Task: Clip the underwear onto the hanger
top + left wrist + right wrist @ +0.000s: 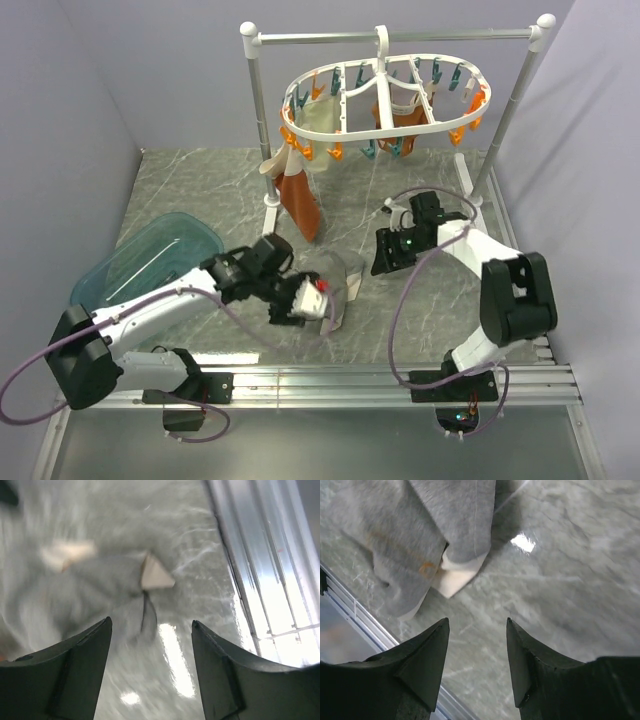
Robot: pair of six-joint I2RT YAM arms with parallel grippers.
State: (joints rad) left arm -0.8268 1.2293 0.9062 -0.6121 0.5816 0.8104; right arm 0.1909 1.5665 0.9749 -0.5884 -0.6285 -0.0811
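Note:
The underwear, grey with cream edging, lies crumpled on the marble table between the two arms. My left gripper sits at its near-left edge. In the left wrist view the jaws stand open with nothing between them, and the blurred underwear is just ahead. My right gripper is to the right of the cloth, open and empty. It has the underwear ahead and to the left, apart from its fingertips. The hanger, a white oval ring with orange and teal pegs, hangs from the rail at the back.
The silver rail stand holds the hanger, where cream and rust-orange garments hang clipped. A clear teal tub lies at the left. An aluminium rail runs along the near edge, seen close in the left wrist view.

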